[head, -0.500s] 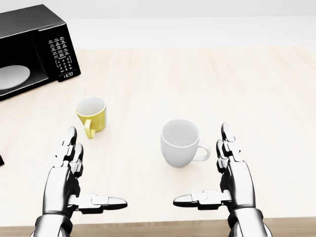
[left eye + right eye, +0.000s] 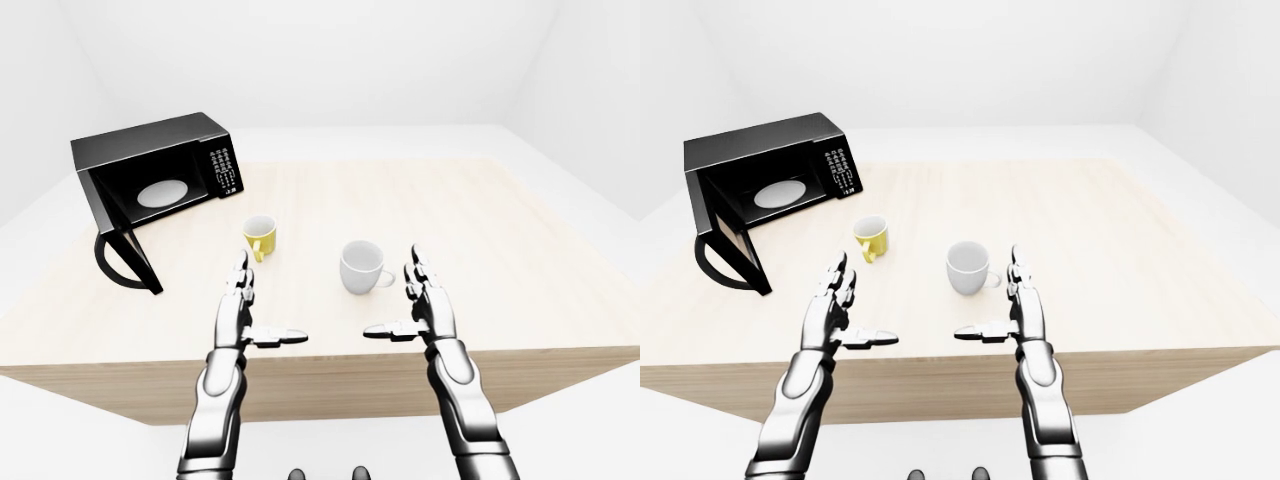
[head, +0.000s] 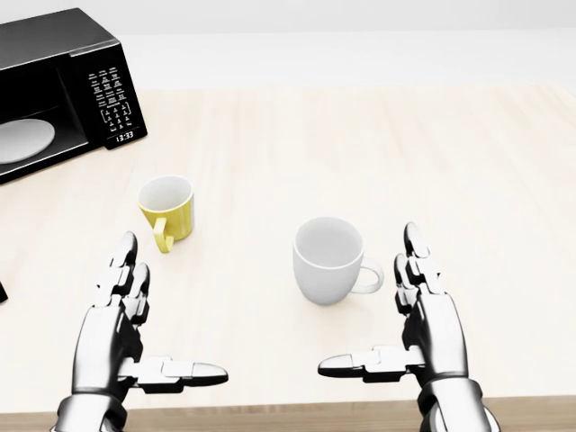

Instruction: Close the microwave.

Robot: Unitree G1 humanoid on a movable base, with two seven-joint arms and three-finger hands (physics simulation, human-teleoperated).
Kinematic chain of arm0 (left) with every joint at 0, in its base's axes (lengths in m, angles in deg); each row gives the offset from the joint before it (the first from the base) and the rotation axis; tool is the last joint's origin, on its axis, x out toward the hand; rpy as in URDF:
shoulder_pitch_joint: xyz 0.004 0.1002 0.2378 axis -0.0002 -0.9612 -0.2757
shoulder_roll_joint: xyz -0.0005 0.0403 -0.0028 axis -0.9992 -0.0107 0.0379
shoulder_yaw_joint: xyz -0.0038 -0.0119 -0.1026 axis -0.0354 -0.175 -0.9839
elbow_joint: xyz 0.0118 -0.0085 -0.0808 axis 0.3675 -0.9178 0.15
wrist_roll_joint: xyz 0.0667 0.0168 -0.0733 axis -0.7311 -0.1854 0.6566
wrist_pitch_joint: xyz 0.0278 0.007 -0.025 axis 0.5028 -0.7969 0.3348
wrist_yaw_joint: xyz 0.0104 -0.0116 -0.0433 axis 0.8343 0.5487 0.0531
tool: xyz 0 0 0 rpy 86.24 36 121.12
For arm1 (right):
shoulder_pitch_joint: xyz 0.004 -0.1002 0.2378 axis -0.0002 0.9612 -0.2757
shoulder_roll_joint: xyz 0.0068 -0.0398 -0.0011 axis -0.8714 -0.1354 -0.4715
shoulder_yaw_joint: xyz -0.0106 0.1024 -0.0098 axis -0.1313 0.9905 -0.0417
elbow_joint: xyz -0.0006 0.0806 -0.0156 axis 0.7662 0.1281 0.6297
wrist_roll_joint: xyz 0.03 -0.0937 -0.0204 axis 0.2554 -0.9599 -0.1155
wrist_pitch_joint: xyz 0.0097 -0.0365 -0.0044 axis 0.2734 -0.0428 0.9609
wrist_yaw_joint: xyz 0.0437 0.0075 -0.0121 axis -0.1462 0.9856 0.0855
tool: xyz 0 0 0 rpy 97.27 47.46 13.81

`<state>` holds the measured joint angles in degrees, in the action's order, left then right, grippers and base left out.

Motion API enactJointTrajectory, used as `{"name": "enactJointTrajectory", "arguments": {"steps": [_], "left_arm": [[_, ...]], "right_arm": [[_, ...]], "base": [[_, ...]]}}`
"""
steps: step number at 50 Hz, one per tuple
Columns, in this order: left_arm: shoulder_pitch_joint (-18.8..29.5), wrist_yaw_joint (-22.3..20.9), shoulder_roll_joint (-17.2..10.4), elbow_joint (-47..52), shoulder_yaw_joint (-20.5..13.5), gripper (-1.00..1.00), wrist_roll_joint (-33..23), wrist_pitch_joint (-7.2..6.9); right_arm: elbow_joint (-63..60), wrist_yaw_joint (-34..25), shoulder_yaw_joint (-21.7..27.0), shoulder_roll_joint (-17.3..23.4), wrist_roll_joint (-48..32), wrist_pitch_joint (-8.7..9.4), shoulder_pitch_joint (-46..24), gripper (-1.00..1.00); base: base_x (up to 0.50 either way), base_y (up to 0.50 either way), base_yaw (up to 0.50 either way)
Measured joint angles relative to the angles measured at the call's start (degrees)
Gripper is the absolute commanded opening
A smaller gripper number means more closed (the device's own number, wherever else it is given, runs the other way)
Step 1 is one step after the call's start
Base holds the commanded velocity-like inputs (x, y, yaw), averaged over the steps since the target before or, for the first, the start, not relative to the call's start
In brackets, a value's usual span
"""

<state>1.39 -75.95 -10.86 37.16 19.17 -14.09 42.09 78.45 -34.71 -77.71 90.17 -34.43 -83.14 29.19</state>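
A black microwave (image 2: 160, 165) stands at the table's upper left. Its door (image 2: 125, 258) hangs wide open toward the viewer, and a white turntable plate (image 2: 163, 193) shows inside. The keypad panel shows in the head view (image 3: 114, 103). My left hand (image 3: 144, 333) is open, low over the table's near edge, well right of the door and apart from it. My right hand (image 3: 405, 328) is open too, beside the white mug, touching nothing.
A yellow mug (image 3: 168, 209) stands between my left hand and the microwave. A white mug (image 3: 329, 260) stands just left of my right hand. The light wooden table (image 2: 520, 230) stretches to the right, its near edge under my wrists.
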Motion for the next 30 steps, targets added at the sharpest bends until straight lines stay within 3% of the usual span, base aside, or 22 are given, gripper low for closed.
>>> {"name": "enactJointTrajectory", "arguments": {"steps": [7,10,21,30], "left_arm": [[-2.21,-0.94,-0.06,8.64,-0.54,1.0,1.8,-4.49],[-3.55,-1.46,-0.16,14.9,-1.41,1.0,3.16,-4.49],[-7.66,-4.53,0.31,39.88,-8.33,1.0,9.13,-4.49],[-8.99,-6.59,1.23,51.0,-13.0,1.0,12.42,-4.49]], "right_arm": [[-6.3,0.4,-0.77,-0.09,-1.01,2.81,1.68,1.0],[-11.85,0.67,-1.56,-0.17,-2.11,4.8,3.12,1.0],[-37.36,2.0,-5.42,-0.22,-8.52,4.8,7.73,1.0],[-49.68,2.5,-7.29,-0.11,-11.65,4.8,9.28,1.0]], "base": [[0.0,0.0,0.0],[0.0,0.0,0.0],[0.0,0.0,0.0],[0.0,0.0,0.0]]}}
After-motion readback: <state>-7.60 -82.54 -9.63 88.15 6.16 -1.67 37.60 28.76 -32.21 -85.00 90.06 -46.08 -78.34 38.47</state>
